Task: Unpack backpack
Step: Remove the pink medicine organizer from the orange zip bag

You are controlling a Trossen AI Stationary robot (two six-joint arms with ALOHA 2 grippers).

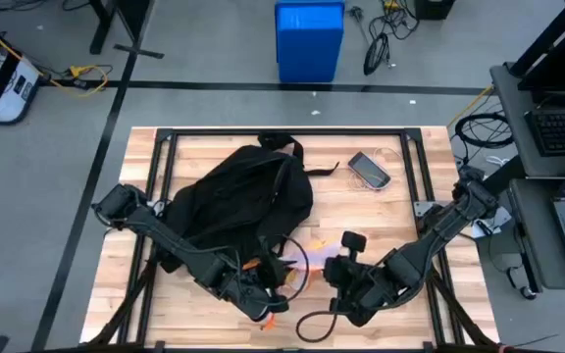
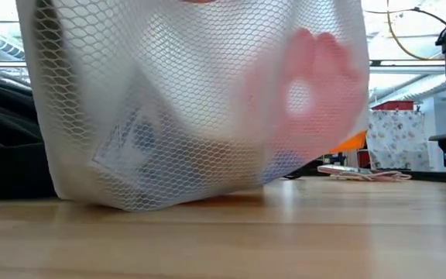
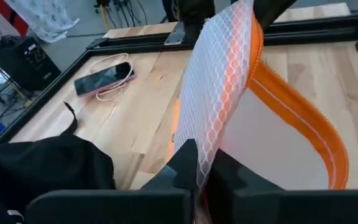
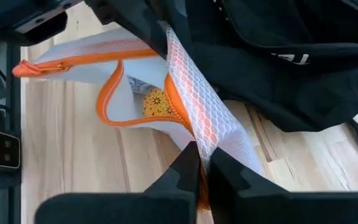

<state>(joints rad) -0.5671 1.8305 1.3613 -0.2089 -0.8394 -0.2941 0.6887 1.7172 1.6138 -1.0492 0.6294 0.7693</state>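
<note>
The black backpack (image 1: 233, 191) lies slumped on the wooden table, left of centre. Just in front of it, toward the near edge, a white mesh pouch (image 1: 307, 257) with an orange zipper (image 3: 291, 112) stands between my two grippers. Its zipper is open, and a yellow patterned item (image 4: 154, 102) shows inside. My left gripper (image 1: 268, 299) and my right gripper (image 1: 339, 275) are both shut on the pouch. In the low view the pouch (image 2: 192, 101) fills most of the picture. My left gripper pinches the pouch's mesh wall (image 3: 205, 134) between its two fingers, close to the orange zipper edge. The pouch stands up beyond the fingers, with its bottom (image 2: 169, 203) on the tabletop. My right gripper pinches the mesh wall (image 4: 199, 132) between its two fingers, right beside the orange zipper of the open mouth. The mesh runs fairly taut from the fingers toward the other gripper.
A phone (image 1: 369, 169) with a pale cable lies at the far right of the table. A black cable (image 1: 312, 324) curls near the front edge. A black metal frame (image 1: 282, 134) borders the tabletop. Bare wood shows to the right of the pouch.
</note>
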